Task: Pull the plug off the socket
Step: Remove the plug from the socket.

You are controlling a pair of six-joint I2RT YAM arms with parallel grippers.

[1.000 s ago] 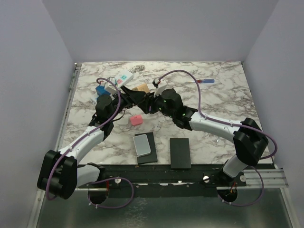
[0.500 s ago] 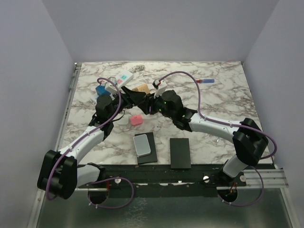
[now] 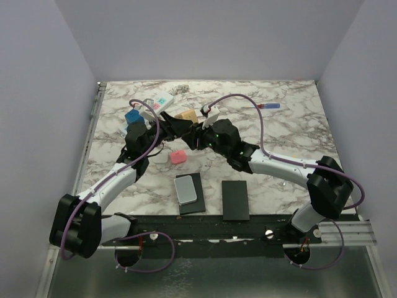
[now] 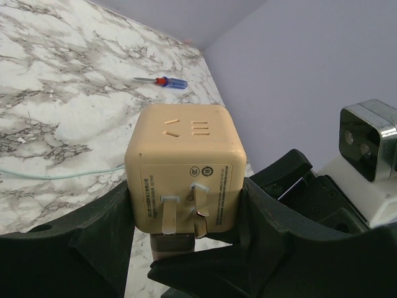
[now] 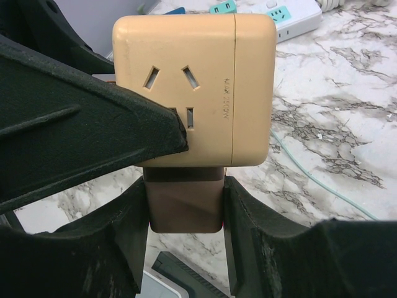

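A beige cube socket point(image 4: 183, 161) with outlet holes and bare metal prongs hangs above the table, seen from above as a tan block point(image 3: 186, 115). My left gripper point(image 4: 186, 211) is shut on its two sides. A dark brown plug point(image 5: 185, 202) sits seated in the cube's lower face point(image 5: 198, 87). My right gripper point(image 5: 185, 208) is shut on that plug from both sides. The plug's end shows below the cube point(image 4: 173, 248). One left finger point(image 5: 74, 136) crosses the cube's front. The two grippers meet at the middle left, left point(image 3: 177, 126) and right point(image 3: 193, 133).
A long white power strip point(image 3: 158, 102) with pastel outlets point(image 5: 291, 15) lies at the far left beside a blue block point(image 3: 132, 117). A pink block point(image 3: 177, 158), a grey device on a black pad point(image 3: 187, 189), a second black pad point(image 3: 235, 199), a screwdriver point(image 3: 267, 106) and a thin green cable point(image 5: 322, 180) lie around.
Both grippers and the cube have stayed in about the same place. Both grips stay the same, and the plug still sits in the cube.
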